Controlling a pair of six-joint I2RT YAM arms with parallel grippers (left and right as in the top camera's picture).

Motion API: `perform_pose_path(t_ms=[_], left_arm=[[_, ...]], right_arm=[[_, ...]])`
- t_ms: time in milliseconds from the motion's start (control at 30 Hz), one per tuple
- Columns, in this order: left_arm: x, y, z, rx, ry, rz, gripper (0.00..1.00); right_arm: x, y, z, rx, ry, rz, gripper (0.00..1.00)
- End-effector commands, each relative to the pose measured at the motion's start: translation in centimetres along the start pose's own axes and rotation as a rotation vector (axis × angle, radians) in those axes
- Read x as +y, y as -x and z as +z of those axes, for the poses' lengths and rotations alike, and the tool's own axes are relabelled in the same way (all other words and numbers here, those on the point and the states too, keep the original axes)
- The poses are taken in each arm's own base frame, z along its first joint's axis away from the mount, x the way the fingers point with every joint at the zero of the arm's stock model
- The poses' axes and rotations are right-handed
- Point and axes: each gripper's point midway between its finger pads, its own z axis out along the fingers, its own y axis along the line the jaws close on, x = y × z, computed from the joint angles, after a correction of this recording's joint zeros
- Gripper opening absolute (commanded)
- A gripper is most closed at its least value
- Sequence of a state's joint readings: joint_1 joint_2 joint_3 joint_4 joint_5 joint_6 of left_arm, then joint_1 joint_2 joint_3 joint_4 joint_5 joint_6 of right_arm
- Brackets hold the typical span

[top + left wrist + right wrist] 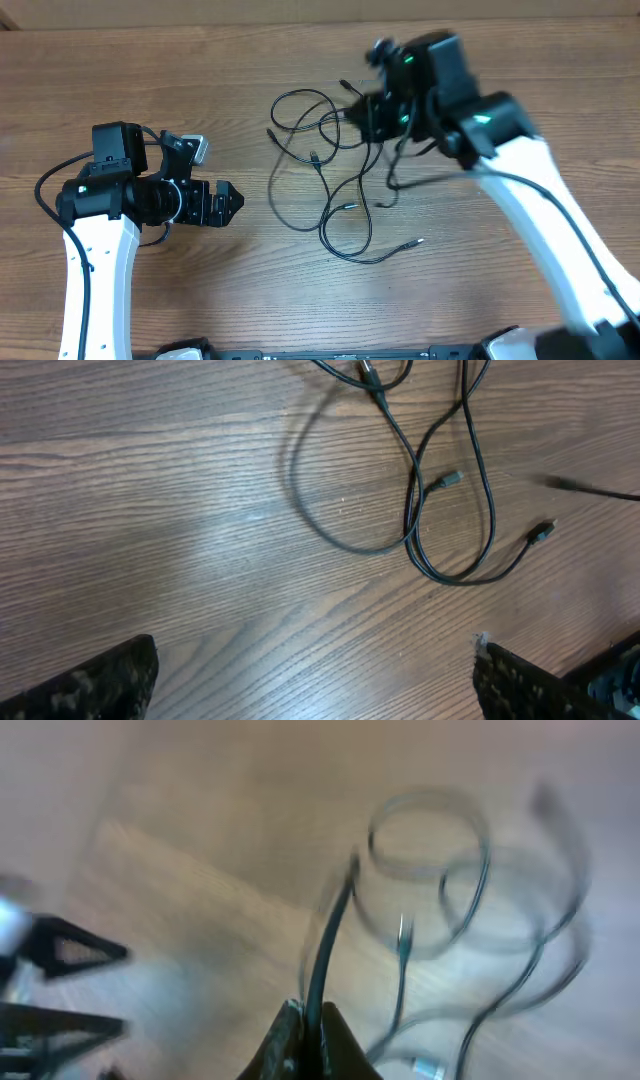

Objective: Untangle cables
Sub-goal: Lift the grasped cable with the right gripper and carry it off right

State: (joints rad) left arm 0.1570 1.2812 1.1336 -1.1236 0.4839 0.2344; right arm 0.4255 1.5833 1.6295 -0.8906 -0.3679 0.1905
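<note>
The cables (325, 165) are thin black cords lying in tangled loops on the wooden table at centre, with small plug tips (412, 242). My right gripper (368, 118) is above the tangle's upper right and is shut on one cable strand (325, 940), which rises from between its fingers (310, 1020). That view is blurred, and more loops (430, 870) show beneath it. My left gripper (228, 202) is open and empty, well above the table left of the tangle. In the left wrist view its fingers (315, 680) frame bare wood, with cable loops (420, 510) farther ahead.
The wooden table (200, 90) runs in all directions around the tangle. The left arm's body (110, 185) sits at the left and the right arm's white link (550, 220) crosses the right side.
</note>
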Motion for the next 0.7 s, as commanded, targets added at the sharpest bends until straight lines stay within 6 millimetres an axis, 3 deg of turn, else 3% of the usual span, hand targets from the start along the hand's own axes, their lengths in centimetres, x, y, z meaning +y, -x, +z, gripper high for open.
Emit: perform_pose_path(t_ms=[0, 167, 333, 467, 667], left_arm=[[0.1, -0.1, 0.2, 0.004, 0.001, -0.015, 1.0], [0.1, -0.1, 0.2, 0.004, 0.001, -0.015, 1.0], [0.1, -0.1, 0.2, 0.004, 0.001, -0.015, 1.0], [0.1, -0.1, 0.2, 0.004, 0.001, -0.016, 1.0], [0.1, -0.1, 0.2, 0.004, 0.001, -0.015, 1.0]], right_arm=[[2.6, 5.6, -8.2, -0.249, -0.063, -0.084, 0.04], [4.5, 9.6, -17.1, -0.506, -0.153, -0.122, 0.04], [2.5, 11.5, -27.1, -0.787, -0.43, -0.054, 0.04], [-0.4, 10.8, -32.7, -0.911, -0.683, 0.018, 0.04], [-4.5, 7.7, -41.5, -1.011, -1.206, 0.123, 0.04]])
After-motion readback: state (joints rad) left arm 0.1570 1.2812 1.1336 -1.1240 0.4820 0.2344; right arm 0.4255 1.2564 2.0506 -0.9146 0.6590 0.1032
